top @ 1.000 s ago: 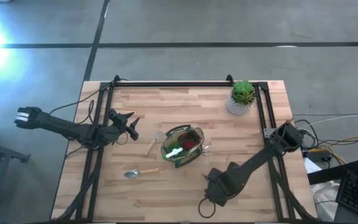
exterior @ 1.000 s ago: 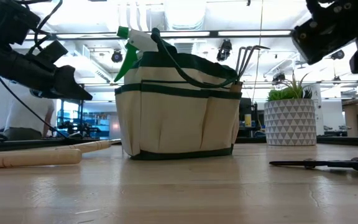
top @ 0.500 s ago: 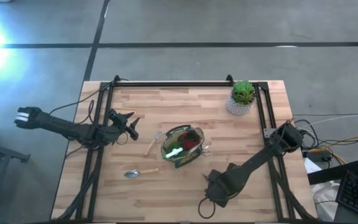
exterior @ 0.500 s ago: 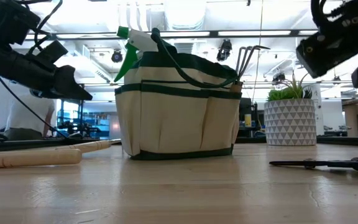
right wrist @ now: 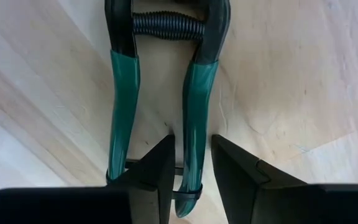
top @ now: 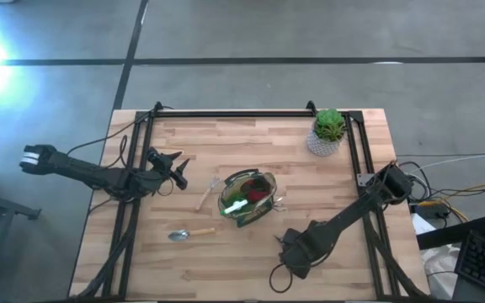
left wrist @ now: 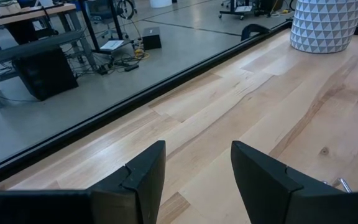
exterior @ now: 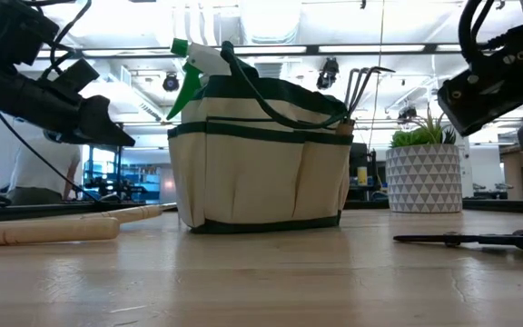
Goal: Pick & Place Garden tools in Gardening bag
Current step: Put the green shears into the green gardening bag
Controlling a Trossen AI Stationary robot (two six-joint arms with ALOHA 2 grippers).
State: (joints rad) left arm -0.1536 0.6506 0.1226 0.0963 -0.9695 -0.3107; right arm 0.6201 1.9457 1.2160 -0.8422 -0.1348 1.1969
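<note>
The small olive-tan fabric gardening bag with its dark green rim and handles stood upright near the middle of the pale wooden-plank table. Inside its oval mouth, from above, a bright green piece and something red showed. From table height the bag carried a green-and-white spray head rising above its rim on one side and the metal tines of a fork tool on the other.

Just beside the bag lay a wooden-handled fork, and near that, toward the table's front edge, a metal trowel with a wooden handle. Well apart from both, at the front of the table, lay the pruning shears with black and dark green handles, flat on the wood, a coiled black spring between the handles.

The right gripper was over the shears, its two dark fingers standing a little apart to either side of one green handle; whether they pressed on it could not be told. From above, this arm reached down at the table's front.

The left gripper hung above bare wood at the table's left side, its fingers spread with nothing between them, well away from the bag.

A green plant in a white patterned pot stood at the far right corner of the table
</note>
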